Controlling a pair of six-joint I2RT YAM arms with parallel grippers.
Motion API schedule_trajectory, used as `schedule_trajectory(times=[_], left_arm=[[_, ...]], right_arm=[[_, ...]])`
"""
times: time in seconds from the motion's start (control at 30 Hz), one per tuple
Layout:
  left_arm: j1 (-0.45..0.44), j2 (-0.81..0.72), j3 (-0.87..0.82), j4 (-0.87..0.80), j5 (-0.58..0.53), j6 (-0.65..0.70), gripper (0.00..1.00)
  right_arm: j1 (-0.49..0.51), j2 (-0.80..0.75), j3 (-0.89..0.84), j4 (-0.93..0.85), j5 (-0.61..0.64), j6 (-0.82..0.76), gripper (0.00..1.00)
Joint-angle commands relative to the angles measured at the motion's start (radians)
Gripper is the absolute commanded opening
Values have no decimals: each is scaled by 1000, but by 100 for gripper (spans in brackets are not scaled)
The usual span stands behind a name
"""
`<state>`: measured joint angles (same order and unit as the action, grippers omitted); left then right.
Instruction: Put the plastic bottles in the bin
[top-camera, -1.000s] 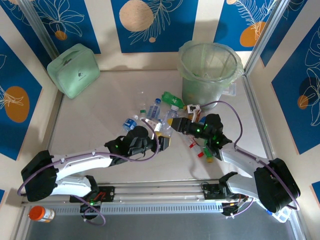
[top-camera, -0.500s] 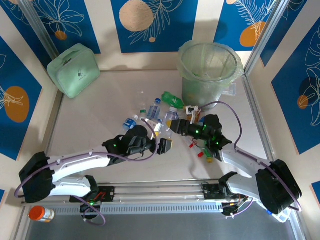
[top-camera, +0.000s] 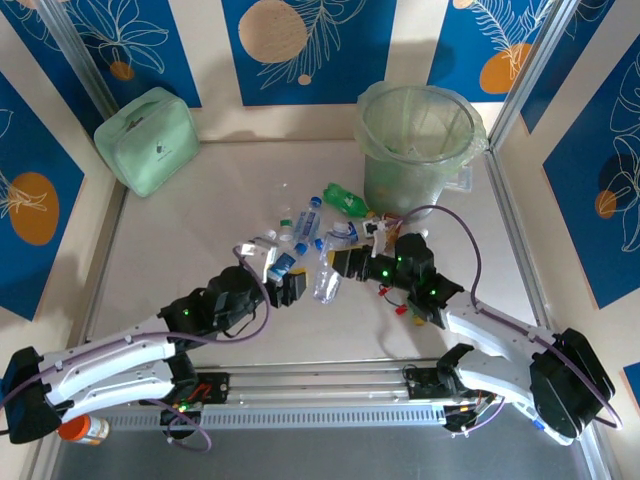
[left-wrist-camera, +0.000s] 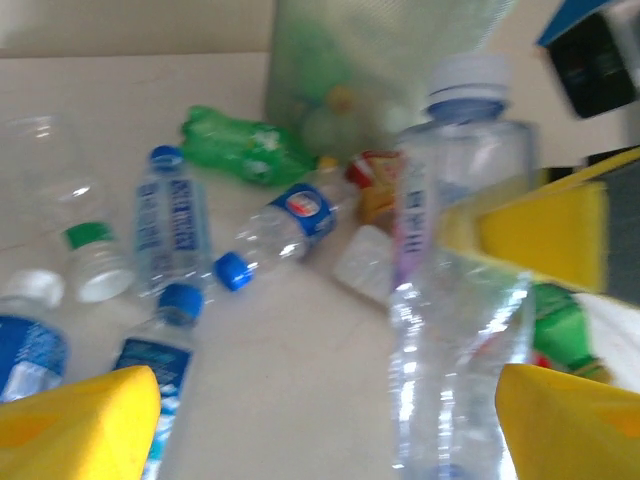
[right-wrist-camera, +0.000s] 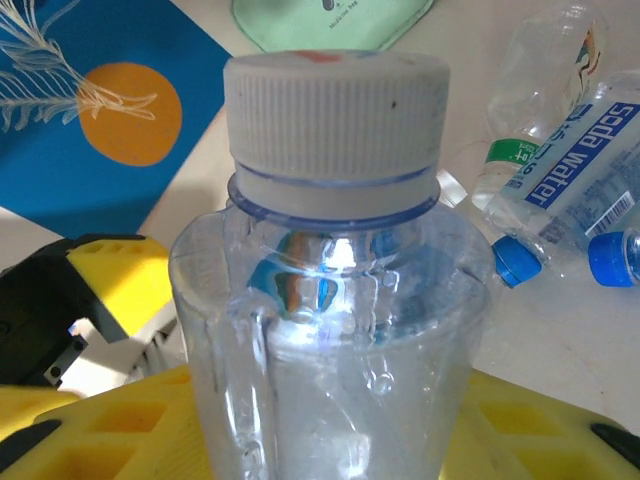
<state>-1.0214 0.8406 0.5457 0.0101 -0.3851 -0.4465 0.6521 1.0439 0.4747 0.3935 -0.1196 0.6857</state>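
Top external view: the bin (top-camera: 398, 185), a round translucent pale-green bucket with a crinkled clear liner, stands hard in the far right corner. The wall is behind it and a metal frame post (top-camera: 533, 70) just beside it. Left of the bin the smooth pale counter (top-camera: 210, 200) lies open as far as the mint-green case (top-camera: 150, 140). In front of the bin and a little to its left the loose bottles (top-camera: 308, 216) lie scattered, crushed and clear with blue caps. A green bottle (top-camera: 346, 198) lies nearest the bin's foot. Both arms reach in low from the near edge and meet just on the near side of that litter. The right end effector (top-camera: 345, 263) is clamped on a clear bottle (top-camera: 326, 280) with a ribbed white cap (right-wrist-camera: 335, 100), its yellow fingers (right-wrist-camera: 520, 420) pressing either side. The left end effector (top-camera: 293, 287) faces it with jaws spread wide, gripping nothing; the clear bottle stands close by one yellow pad (left-wrist-camera: 570, 420).
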Motion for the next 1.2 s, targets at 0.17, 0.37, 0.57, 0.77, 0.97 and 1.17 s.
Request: schedule_trajectory(times=[0.17, 0.37, 0.57, 0.77, 0.97, 1.17], left_arm=[[6, -43, -68, 25, -155, 4, 85], [6, -95, -93, 20, -162, -34, 85], [6, -169, -115, -6, -181, -77, 85], [6, -238, -126, -37, -201, -88, 85], [6, -264, -139, -37, -205, -104, 84], [6, -244, -135, -29, -185, -110, 84]], right_arm=[[141, 11, 110, -146, 228, -254, 47], [185, 10, 208, -284, 335, -297, 46], [175, 38, 351, -445, 442, -309, 46], [88, 107, 585, -616, 479, -342, 46], [-59, 193, 835, -696, 438, -367, 46], [-234, 316, 1088, -754, 393, -339, 46]])
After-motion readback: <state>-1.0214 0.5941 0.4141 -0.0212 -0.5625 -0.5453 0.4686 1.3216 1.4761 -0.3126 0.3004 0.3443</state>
